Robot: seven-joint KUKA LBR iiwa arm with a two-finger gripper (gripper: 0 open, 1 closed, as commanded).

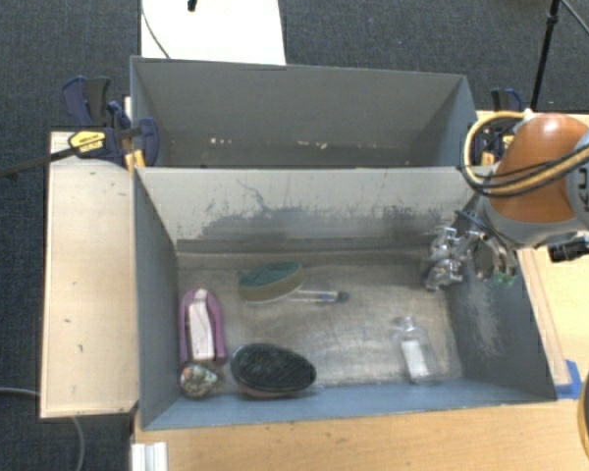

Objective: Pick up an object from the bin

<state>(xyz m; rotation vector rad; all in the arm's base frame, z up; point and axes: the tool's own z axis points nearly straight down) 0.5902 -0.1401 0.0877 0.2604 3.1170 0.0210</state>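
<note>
My gripper hangs at the bin's right side, near the back, its metal fingers pointing down and left above the floor. Nothing shows between them. The nearest thing is a small clear plastic bottle, lying on the floor below and a little left of the gripper. A teal brush with a clear handle lies in the middle left, well away from the gripper.
In the front left corner lie a pink and white tube, a black oval hairbrush and a small mottled ball. The arm's orange cover and cables sit over the right rim.
</note>
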